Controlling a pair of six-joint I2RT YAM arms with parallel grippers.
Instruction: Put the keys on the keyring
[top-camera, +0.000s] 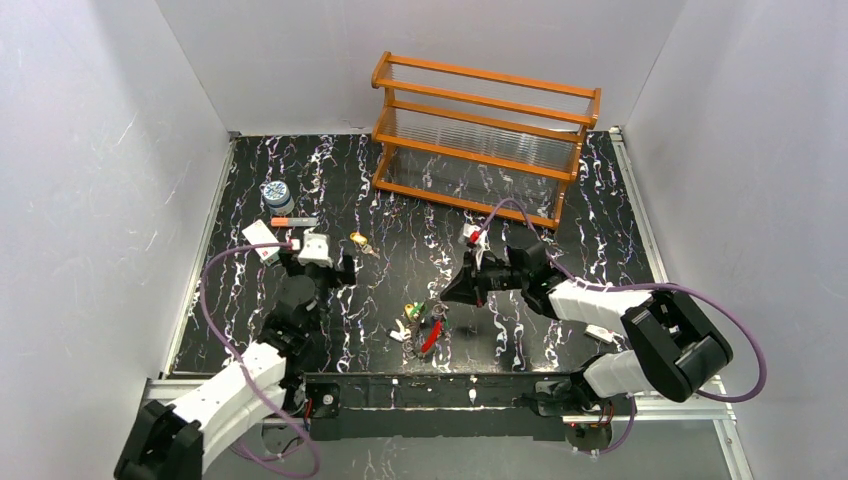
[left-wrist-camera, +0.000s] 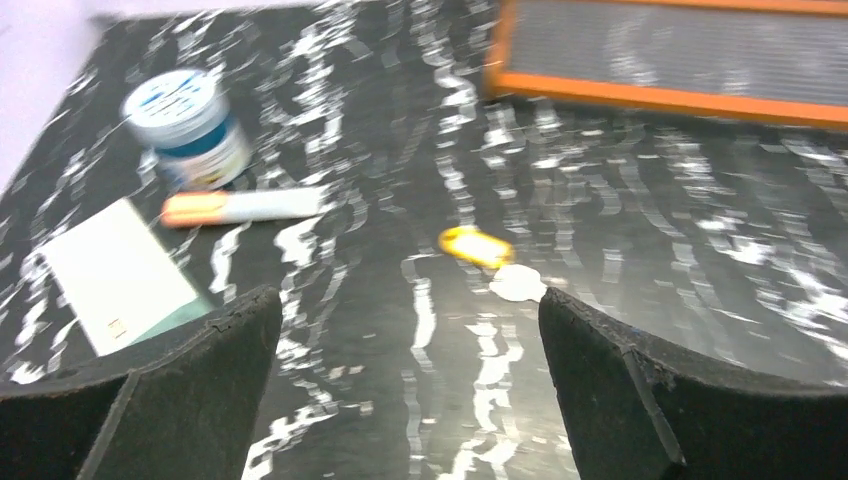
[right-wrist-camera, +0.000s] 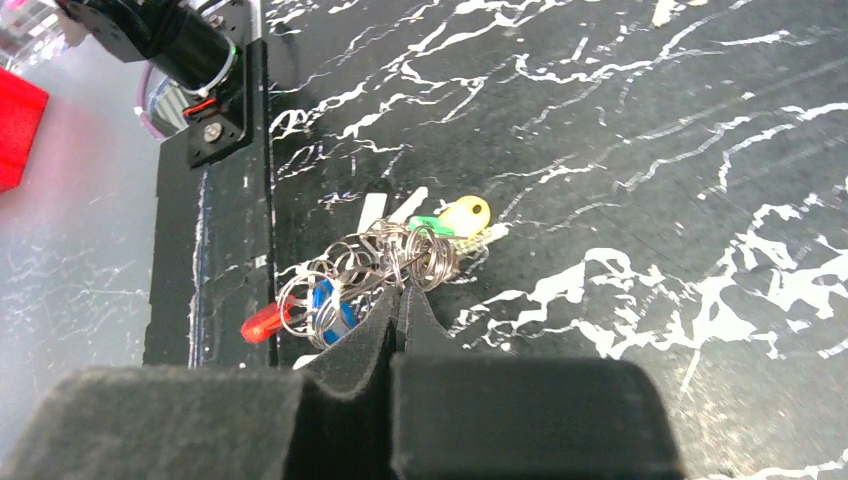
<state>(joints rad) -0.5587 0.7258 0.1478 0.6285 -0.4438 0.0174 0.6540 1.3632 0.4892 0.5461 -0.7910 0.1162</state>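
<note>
Seen from above, two white-and-black robot arms reach over a black worktop (top-camera: 600, 200) veined with white. The right gripper (right-wrist-camera: 400, 300) is clenched, its two black padded fingers pressed flat together. Their tips touch a tangle of thin silvery wire loops, the keyring (right-wrist-camera: 400, 262), which lies close to the worktop's near edge, between the two arms. Whether a loop is pinched between the tips cannot be told. Small keys (right-wrist-camera: 440, 222) with green, yellow and blue plastic heads sit bunched in that tangle, and a red piece (right-wrist-camera: 262, 322) sticks out of its side. The left gripper (left-wrist-camera: 405, 300) is released, its jaws spread wide above the worktop. Just beyond it lies a lone yellow-headed key (left-wrist-camera: 475, 245), well apart from the keyring. Further left are a white rectangular card (left-wrist-camera: 115, 275), a white stick with an orange tip (left-wrist-camera: 245, 206) and a round blue-and-white jar (left-wrist-camera: 188, 125). An orange wooden rack (top-camera: 485, 135) stands at the back
</note>
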